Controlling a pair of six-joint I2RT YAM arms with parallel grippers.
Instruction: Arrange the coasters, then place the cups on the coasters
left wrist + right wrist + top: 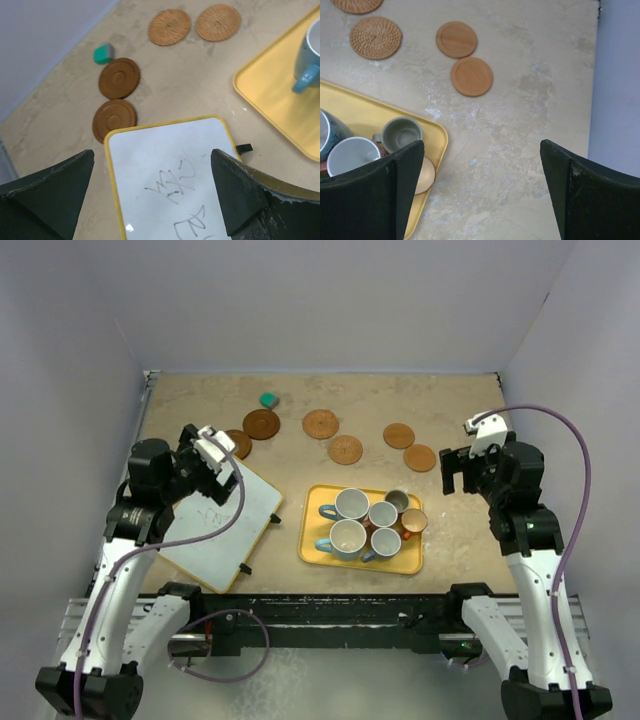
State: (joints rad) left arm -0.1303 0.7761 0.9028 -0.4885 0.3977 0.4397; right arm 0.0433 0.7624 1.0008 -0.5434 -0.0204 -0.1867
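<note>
Scanning the top view: six thin round coasters sit in a loose row across the upper half of the table (470, 405), none under a cup.
- Upper left: dark coasters (238, 444) (261, 424), smooth and wood-like. A small teal block (268, 399) sits just above them.
- Centre: woven coasters (321, 423) (345, 449) with a rattan-like spiral texture.
- Right of centre: light coasters (399, 435) (419, 457), smooth orange-brown.
- Lower centre: all six cups are packed on the yellow tray (312, 552), a rounded rectangle with a raised lip.
- On the tray: blue cups (351, 504) (347, 537) with white insides, pale cups (383, 514) (385, 542), grey cup (398, 501), orange-brown cup (413, 522).
- Lower left: a yellow-framed whiteboard (225, 535) lies skewed, partly under the left gripper (212, 462).
- The right gripper (458, 472) is at mid right.
- The tabletop is mottled beige and stone-like, with plain pale walls on three sides.

Left wrist view:
- The left gripper is released, jaws wide apart, nothing between them, over the scribbled whiteboard.
- The dark coasters show concentric turned rings and lie just beside each other at upper left.
- The woven pair is at top centre and a tray corner with one blue cup is at right.

Right wrist view:
- The right gripper is released and empty, jaws wide, over bare table.
- The light coasters at top centre show raised rims.
- The tray corner with the grey cup is at lower left.
</note>
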